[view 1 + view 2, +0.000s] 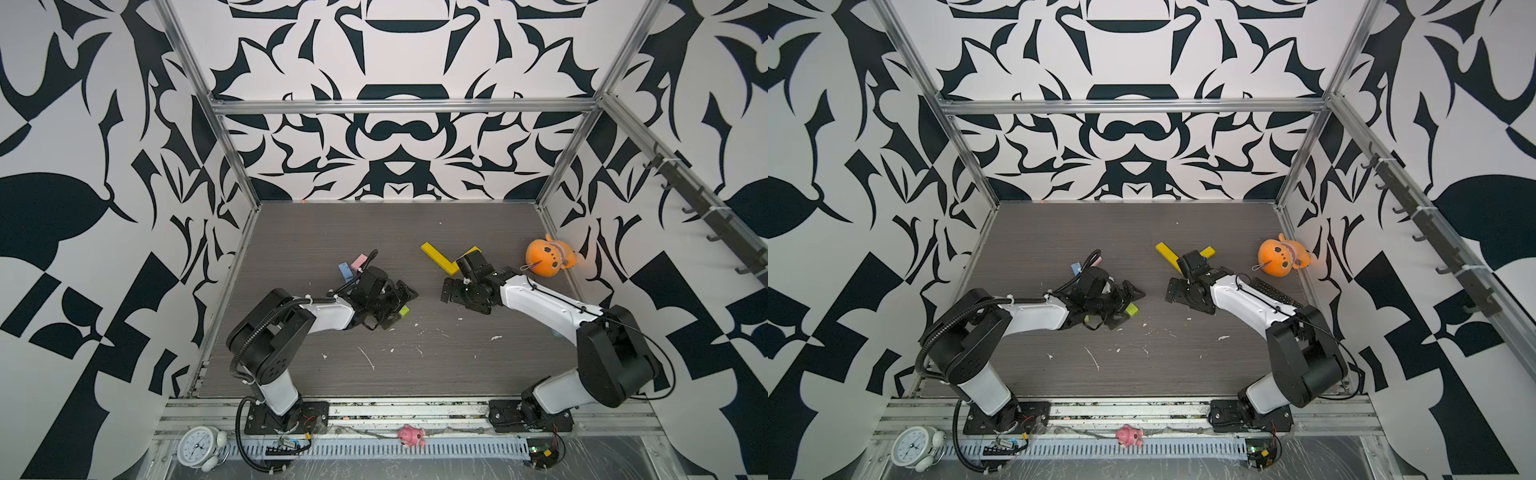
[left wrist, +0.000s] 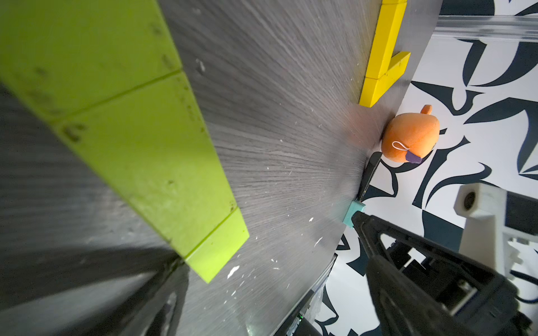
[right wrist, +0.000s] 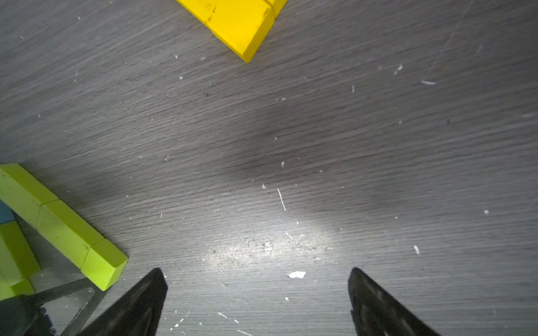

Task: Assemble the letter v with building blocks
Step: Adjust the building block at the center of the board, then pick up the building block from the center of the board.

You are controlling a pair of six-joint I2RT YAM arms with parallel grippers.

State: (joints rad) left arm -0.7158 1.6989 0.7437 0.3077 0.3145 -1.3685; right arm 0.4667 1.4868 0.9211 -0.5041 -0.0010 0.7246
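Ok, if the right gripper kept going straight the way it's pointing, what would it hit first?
Probably the bare table: the right gripper stands open, angled down at it. The yellow blocks lie farther on, slightly off line; depth is unclear.

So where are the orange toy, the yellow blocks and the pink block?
orange toy (image 1: pixel 544 261): in a top view, round face.
yellow blocks (image 1: pixel 437 257): in a top view, long bar's middle.
pink block (image 1: pixel 360 261): in a top view, upper face.
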